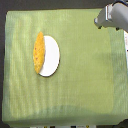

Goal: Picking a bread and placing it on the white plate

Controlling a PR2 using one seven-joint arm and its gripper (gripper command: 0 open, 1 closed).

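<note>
From the exterior view I have the bread (38,51) lying lengthwise along the nine o'clock edge of the white plate (52,56), with part of the loaf overlapping the rim and the rest over the green cloth on the table (85,85). Whether it counts as placed I can't say for sure; I judge it resting on the plate's nine o'clock side, so I'm treating the placing as done. My arm sits at about one o'clock in the frame, up in the far corner and well apart from both things. Only the grey body of the gripper (104,20) shows, blurred, and I cannot tell whether its jaws are parted or together.

If it had to be picked again, I'd bring the gripper across toward eight o'clock and stop above the loaf's middle, not its pointed ends, which would let it tip. I'd turn the wrist so the jaws close across the narrow width, with the long axis running roughly twelve to six. The side toward three o'clock rests against or over the plate, so that finger may catch the rim; I'd come down slowly and keep the finger tips just above the plate surface. The bumpy crust looks soft, so a gentle squeeze should do. Then I'd lift straight up, shift toward three o'clock, and set it down centred on the white.
</note>
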